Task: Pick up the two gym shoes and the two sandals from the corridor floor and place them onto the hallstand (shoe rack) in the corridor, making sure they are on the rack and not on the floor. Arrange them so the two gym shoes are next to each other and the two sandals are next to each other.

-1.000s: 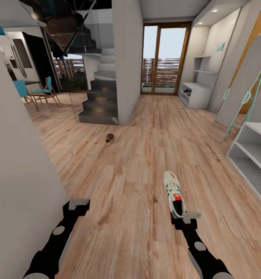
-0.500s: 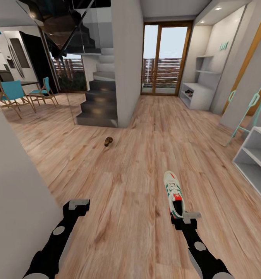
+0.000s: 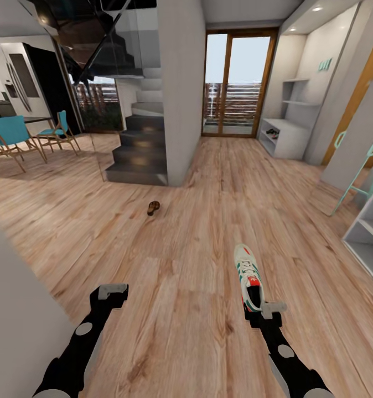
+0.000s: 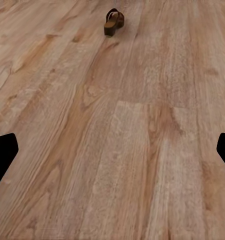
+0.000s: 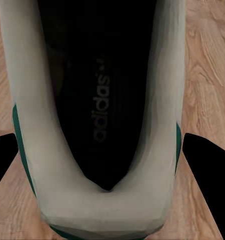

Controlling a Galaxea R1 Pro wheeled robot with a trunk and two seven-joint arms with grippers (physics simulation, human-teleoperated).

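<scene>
Right wrist view looks straight into the gym shoe (image 5: pixel 100 100): its dark insole with the brand print and its cream heel wall sit between the two dark fingers of the right gripper (image 5: pixel 105 165). From the head view this gripper (image 3: pixel 262 309) is at the heel and seems to be closed on it, the toe pointing away from the robot, above the corridor floor (image 3: pixel 197 260). The hallstand (image 3: pixel 369 232) is farther ahead, right of the glass door. I judge that the shoe is being carried there, so turn the base slowly and keep the wrist level, since the hold is only on the heel. The left gripper (image 3: pixel 112 291) is empty, fingers spread. Left wrist view shows one sandal (image 4: pixel 113 21) with its strap and sole; in the head view it (image 3: pixel 153 208) is a small dark shape near the stairs (image 3: pixel 136 157).
</scene>
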